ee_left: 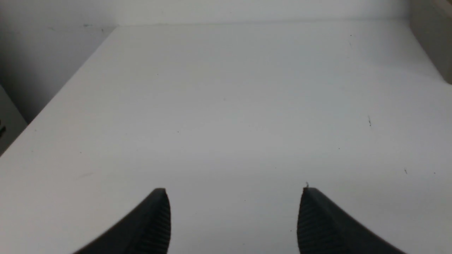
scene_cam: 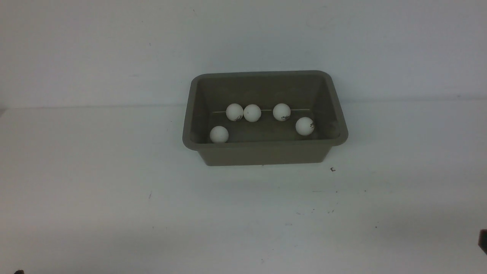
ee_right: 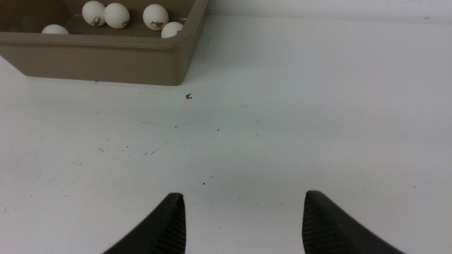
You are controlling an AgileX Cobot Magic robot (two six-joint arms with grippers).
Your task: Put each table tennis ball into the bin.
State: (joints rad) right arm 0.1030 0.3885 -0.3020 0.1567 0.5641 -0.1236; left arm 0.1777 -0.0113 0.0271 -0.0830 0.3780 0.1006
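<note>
The grey-brown bin (scene_cam: 266,154) stands at the middle of the white table, against the back wall. Several white table tennis balls lie on its floor: one at the near left (scene_cam: 219,134), two touching at the back (scene_cam: 234,112) (scene_cam: 252,113), one further right (scene_cam: 282,112) and one near the right wall (scene_cam: 304,126). The right wrist view shows the bin's corner (ee_right: 169,67) with balls (ee_right: 155,17) inside. My right gripper (ee_right: 243,197) hangs open over bare table, well short of the bin. My left gripper (ee_left: 235,192) is open too, with nothing between its fingers.
The table's left edge (ee_left: 63,88) drops off beside the left gripper. A sliver of the bin (ee_left: 432,38) shows at the far side of the left wrist view. A small dark speck (scene_cam: 332,169) lies just in front of the bin's right corner.
</note>
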